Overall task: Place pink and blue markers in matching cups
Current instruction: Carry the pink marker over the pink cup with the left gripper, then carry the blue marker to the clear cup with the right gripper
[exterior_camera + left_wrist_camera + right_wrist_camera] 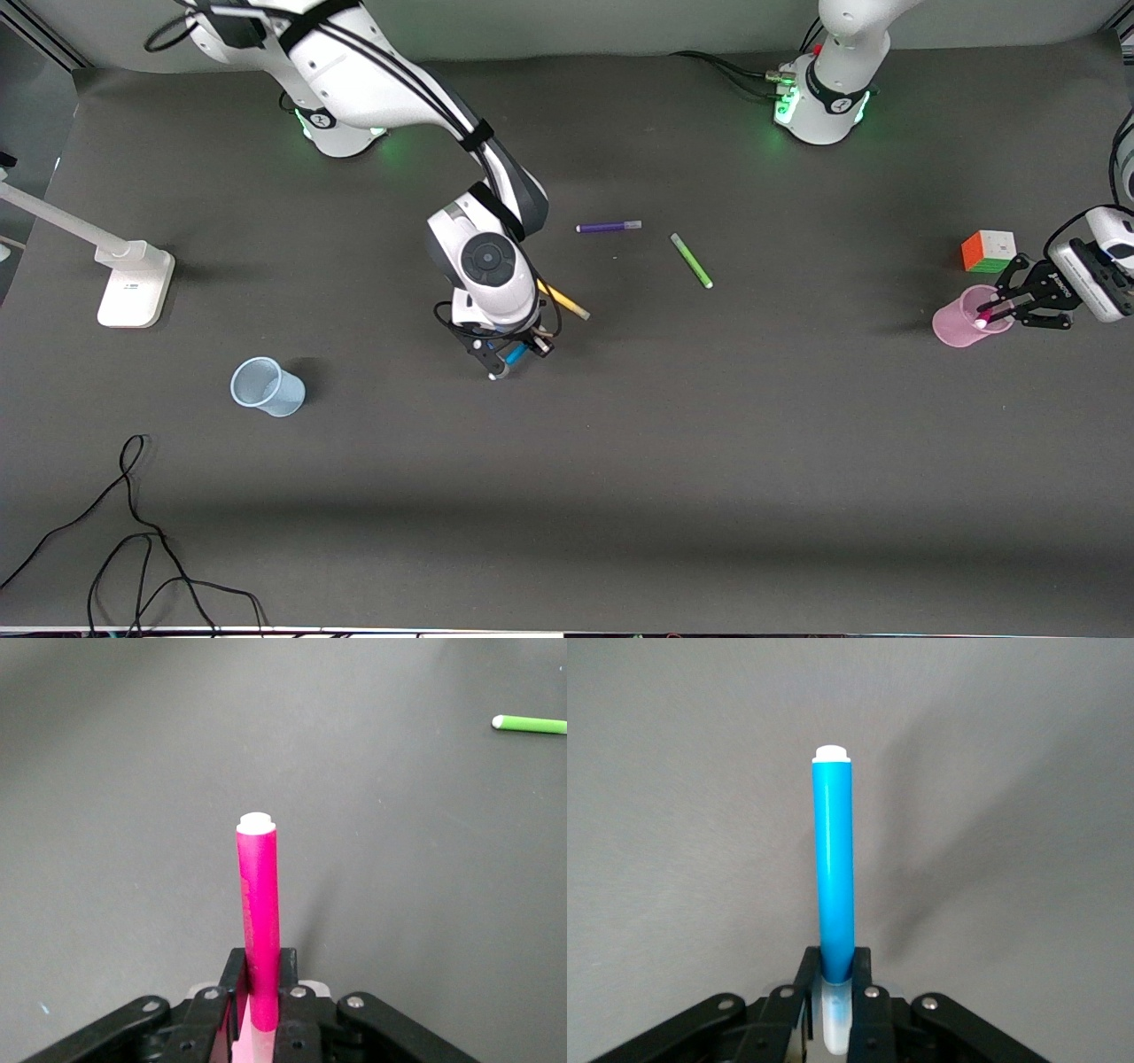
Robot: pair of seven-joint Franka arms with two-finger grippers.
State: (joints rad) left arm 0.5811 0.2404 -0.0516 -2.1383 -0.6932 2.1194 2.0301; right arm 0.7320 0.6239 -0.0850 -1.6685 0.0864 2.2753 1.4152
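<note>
The pink pen [258, 921] is pinched by the left gripper [999, 312] over the pink cup [961, 324], the blue pen [834, 873] by the right gripper [514, 352]; cups could be tipped if bumped.

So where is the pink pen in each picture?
Front view: the pink marker is held in the left tool, over the pink cup, at the left arm's end of the table.
Left wrist view: the pink marker stands mid-picture, clamped at the bottom edge.
Right wrist view: not in it.
Shared landmark: the green pen on the table.
</note>
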